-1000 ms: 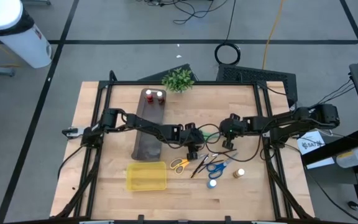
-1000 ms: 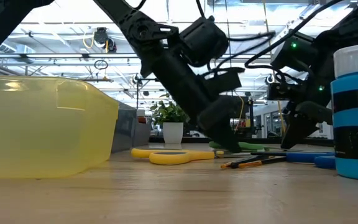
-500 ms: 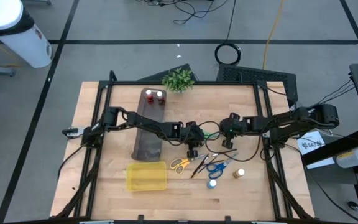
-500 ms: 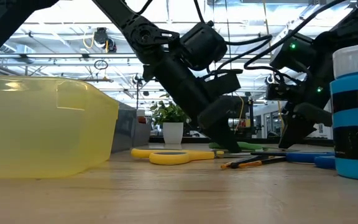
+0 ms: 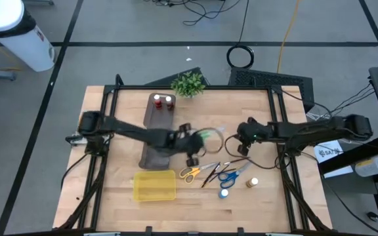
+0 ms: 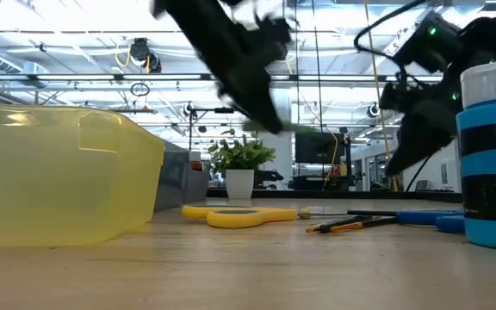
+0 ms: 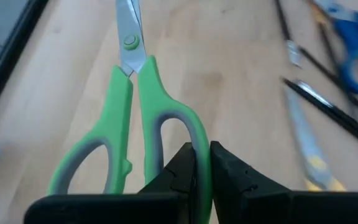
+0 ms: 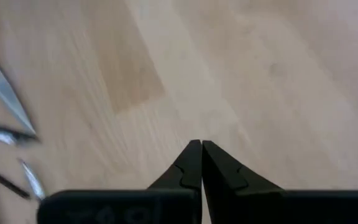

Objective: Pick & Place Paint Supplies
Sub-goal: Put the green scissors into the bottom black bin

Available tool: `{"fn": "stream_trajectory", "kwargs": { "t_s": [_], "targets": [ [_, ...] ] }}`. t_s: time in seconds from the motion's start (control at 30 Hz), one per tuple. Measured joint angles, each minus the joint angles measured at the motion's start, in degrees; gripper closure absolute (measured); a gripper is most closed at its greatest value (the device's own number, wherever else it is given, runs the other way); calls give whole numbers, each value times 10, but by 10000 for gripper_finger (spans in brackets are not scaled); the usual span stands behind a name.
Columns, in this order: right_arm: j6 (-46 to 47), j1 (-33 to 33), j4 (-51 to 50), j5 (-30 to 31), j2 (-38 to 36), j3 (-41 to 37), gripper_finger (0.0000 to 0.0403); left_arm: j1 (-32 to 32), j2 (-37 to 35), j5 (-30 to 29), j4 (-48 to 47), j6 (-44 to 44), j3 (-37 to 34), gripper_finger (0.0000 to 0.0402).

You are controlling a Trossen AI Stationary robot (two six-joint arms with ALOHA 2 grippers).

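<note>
Green-handled scissors [image 7: 135, 124] hang over the table's middle, with my left gripper [image 7: 202, 149] shut on them; the high view shows the same scissors [image 5: 210, 136] beside that gripper [image 5: 197, 147]. My right gripper [image 8: 201, 146] is shut on nothing and hovers over bare wood right of centre [image 5: 243, 147]. On the table nearer the front lie yellow scissors [image 5: 189, 173], blue scissors [image 5: 228, 176], thin dark brushes [image 5: 212, 172], a blue-banded bottle [image 5: 224, 193] and a second small bottle [image 5: 252, 183]. Two white-capped bottles [image 5: 163, 100] stand in the dark organiser tray [image 5: 155, 141]. My left gripper pinches one handle loop of the green scissors at its outer side [image 7: 199, 138] between its two fingers. The fingers slant down from the table's left. The scissors are lifted clear of the table, blades [image 7: 128, 25] pointing away from the gripper.
A yellow tray [image 5: 154, 186] sits at the front left of the table and fills the left of the low view [image 6: 58, 172]. A small potted plant [image 5: 188, 84] stands at the far edge. Bare wood lies to the right of the right gripper.
My left gripper has shut on the green scissors' handle, then risen and drawn back toward the table's left; the scissors have come off the table with it. My right gripper, still shut, has lifted a little away from the tabletop.
</note>
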Motion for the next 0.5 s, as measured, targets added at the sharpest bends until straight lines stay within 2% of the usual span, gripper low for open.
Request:
{"fn": "stream_trajectory", "kwargs": {
  "t_s": [0.1,0.23,0.37,0.5],
  "targets": [
    [7,3,4,5,-37,0,403,-39,-83,-73,-28,-85,-47,371],
    [7,10,7,7,-59,0,403,-101,-178,-188,-106,-280,-125,371],
    [7,14,5,8,-61,0,403,-162,-242,-191,-185,-498,-191,371],
    [20,16,6,23,-61,0,403,-208,-250,-177,-223,-609,-243,371]
  ]
}}
